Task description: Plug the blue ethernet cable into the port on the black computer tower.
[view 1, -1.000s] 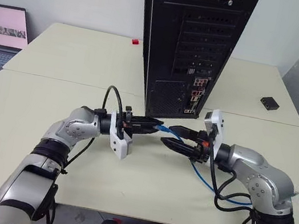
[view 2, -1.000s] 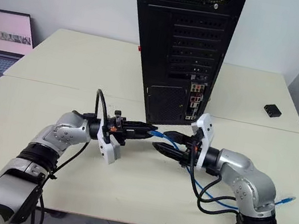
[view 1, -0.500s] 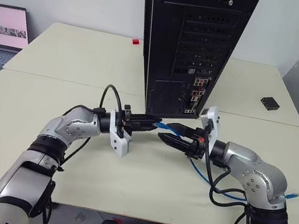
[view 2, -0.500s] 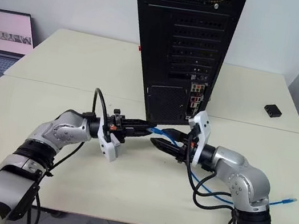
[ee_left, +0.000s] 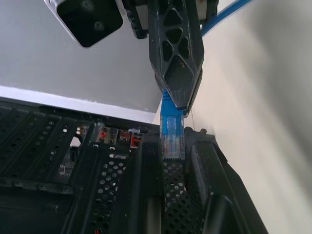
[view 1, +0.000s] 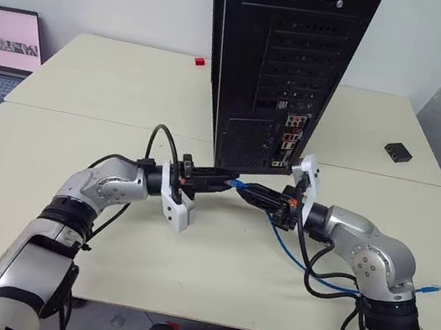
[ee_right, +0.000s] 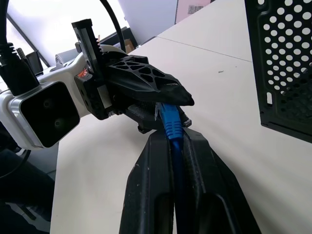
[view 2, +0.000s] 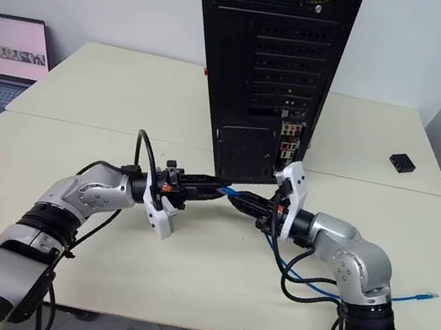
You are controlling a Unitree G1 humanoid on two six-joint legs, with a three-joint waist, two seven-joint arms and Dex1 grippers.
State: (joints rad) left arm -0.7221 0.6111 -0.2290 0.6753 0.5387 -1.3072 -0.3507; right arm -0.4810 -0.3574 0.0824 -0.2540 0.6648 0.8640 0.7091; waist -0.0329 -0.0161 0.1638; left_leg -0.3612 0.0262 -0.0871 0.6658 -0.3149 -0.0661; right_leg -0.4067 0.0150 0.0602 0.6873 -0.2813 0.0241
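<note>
Item: blue ethernet cable point(view 1: 290, 254), handover stage, just in front of the black computer tower point(view 1: 285, 65).

Status: we are holding the cable's plug end with both grippers, which are meeting tip to tip above the table point(view 1: 47, 177), near the tower's rear panel. Our left gripper point(view 1: 230, 182) is pinching the clear-bluish plug, its fingers narrow on it. Our right gripper point(view 1: 251, 192) is clamping the cord just behind the plug, fingers drawn in on the blue sheath. The rest of the cable is trailing away from the tower across the table, its far plug lying loose near the table's edge.

Done: plug end lifted and gripped. Left, as we are judging it: settling the plug in one gripper, turning it toward the tower, and seating it in the port point(view 1: 291, 139) among the small coloured connectors low on the rear panel. The port is standing empty.

Markings: we are reading no brand, label or legible writing on tower, cable or grippers.
</note>
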